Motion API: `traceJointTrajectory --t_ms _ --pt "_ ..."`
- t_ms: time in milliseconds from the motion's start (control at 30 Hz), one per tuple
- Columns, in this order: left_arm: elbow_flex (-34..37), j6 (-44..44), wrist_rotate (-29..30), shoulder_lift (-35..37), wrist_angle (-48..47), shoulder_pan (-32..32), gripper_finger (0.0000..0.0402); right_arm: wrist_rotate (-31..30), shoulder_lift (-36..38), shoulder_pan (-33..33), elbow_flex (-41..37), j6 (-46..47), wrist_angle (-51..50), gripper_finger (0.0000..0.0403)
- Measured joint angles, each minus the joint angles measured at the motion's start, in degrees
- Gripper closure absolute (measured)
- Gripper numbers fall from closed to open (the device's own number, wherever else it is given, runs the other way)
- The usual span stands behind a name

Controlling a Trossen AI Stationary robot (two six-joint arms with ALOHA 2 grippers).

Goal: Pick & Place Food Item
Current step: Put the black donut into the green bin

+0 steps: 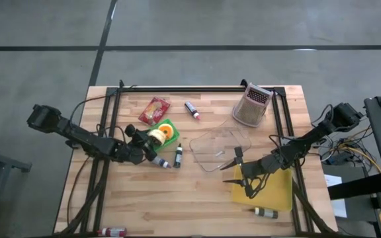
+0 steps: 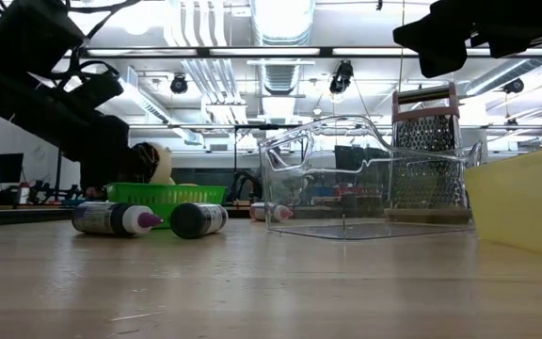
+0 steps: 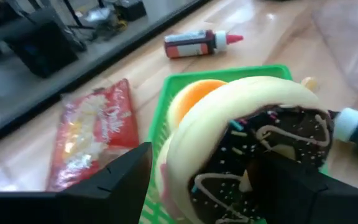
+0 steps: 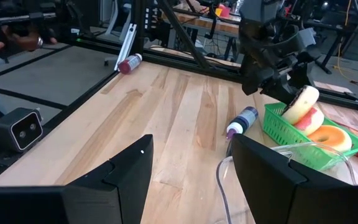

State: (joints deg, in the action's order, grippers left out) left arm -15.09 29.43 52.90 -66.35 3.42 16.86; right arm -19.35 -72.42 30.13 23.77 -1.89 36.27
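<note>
Two arms share the bench [image 1: 177, 198] in the high view. We see the left hand [image 1: 149, 140] reaching in over the green basket [image 1: 169, 127], where the food sits, so that arm is the one at work. The right hand [image 1: 238, 170] waits with its fingers spread between the clear container [image 1: 220, 149] and the yellow tray [image 1: 273, 192]. We judge the clear container, open and close by, to be a likely place for the food to go. A red snack bag [image 1: 154, 110], a grater [image 1: 252, 106] and several small bottles lie around.

In the low view, the left hand [image 2: 125, 160] hangs dark just over the green basket [image 2: 163, 193], with the pale edge of the doughnut [image 2: 161, 162] showing beside it. Two bottles [image 2: 149, 219] lie in front of the basket.

In the left wrist view, we see the chocolate-iced doughnut [image 3: 260, 155] standing on edge right between the two dark fingers [image 3: 110, 180], at the basket's rim, with an orange-iced doughnut [image 3: 194, 93] behind it. The fingers stand part open around it, so we take them not to be pinching it yet; on edge, it fits the narrow grip.

In the right wrist view, the right hand's own fingers [image 4: 129, 174] stand wide apart with nothing between them. Across the bench, the left hand [image 4: 281, 74] is at the doughnut [image 4: 300, 102], which leans tilted in the basket [image 4: 297, 146].
</note>
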Motion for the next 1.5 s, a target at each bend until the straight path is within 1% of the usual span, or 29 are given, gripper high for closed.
traceJointTrajectory --t_ms 100,267,300,400,500,700,800,933,1233,1500 --pt "-0.8 0.9 -4.2 2.4 -2.5 -1.4 0.0145 0.0 0.0 0.0 0.0 0.0 0.0 0.0188" --pt "-4.4 1.0 -6.4 6.4 -9.6 -4.5 0.0145 0.0 0.0 0.0 0.0 0.2 0.0 0.0188" --pt "-5.5 1.0 -7.9 7.1 -11.7 -5.4 0.0145 0.0 0.0 0.0 0.0 0.2 0.0 0.0188" --pt "-9.6 1.2 -14.9 8.5 -19.3 -9.6 0.0145 0.0 0.0 0.0 0.0 0.7 0.0 0.0188" --pt "-13.1 0.4 -20.3 8.5 -26.0 -13.6 0.0145 0.0 0.0 0.0 0.0 0.7 0.0 0.0188" --pt "-19.0 -3.4 -28.0 6.3 -36.2 -20.2 0.0145 0.1 0.0 0.0 0.0 1.1 0.0 0.0188" --pt "-21.6 -6.4 -32.0 5.5 -38.9 -22.7 0.0145 0.1 0.0 0.0 0.0 1.1 0.0 0.0188" --pt "-23.9 -9.7 -36.5 4.5 -39.9 -25.4 0.0145 0.3 0.0 0.0 0.0 1.1 0.0 0.0188" --pt "-25.1 -13.0 -38.2 0.9 -40.8 -31.2 0.0145 0.6 0.0 0.0 0.0 1.3 0.0 0.0188" --pt "-25.1 -13.8 -39.1 -5.8 -40.3 -31.4 0.0145 1.4 0.0 0.0 0.0 1.5 0.0 0.0188"
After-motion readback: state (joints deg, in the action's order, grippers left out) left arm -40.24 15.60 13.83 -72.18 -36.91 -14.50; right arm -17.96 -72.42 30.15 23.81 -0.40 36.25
